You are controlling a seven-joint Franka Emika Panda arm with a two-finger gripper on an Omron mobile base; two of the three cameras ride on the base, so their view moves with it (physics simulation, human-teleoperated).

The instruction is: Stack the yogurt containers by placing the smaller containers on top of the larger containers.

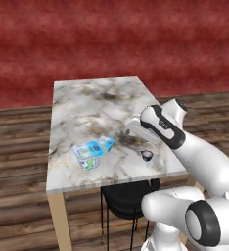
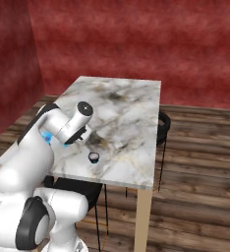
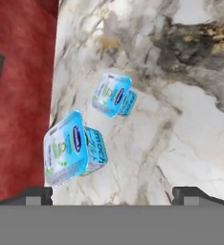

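A: Looking down from the hand camera, the gripper [image 3: 112,194] hangs over the marble bench [image 1: 87,98] with its two dark fingertips set wide apart and nothing between them.

B: And the tubs?

A: Two of them lie on that marble, on the side of the bench to the robot's left. The big tub [image 3: 66,148], blue top and white sides with green marks, lies closest to the fingertips, low and left in the hand view, just off the left fingertip [image 3: 35,194]. The small tub [image 3: 113,94] is further along the same line, up and a little right, near the big one but apart from it.

B: From the left base camera?

A: There the big tub [image 1: 88,156] sits near the front edge, and the small tub [image 1: 106,143] is just beside it, toward the arm. Whether they touch, I cannot tell from that side.

B: The little dark cup?

A: The cup [image 1: 147,156] stands upright with its whitish rim, well apart from the tubs, close under the forearm. The right base camera has it too [image 2: 93,157], near the front edge.

B: So the move ahead turns on what?

A: My read: the small tub lies ahead of the open gripper, so the hand must shift forward before it drops.
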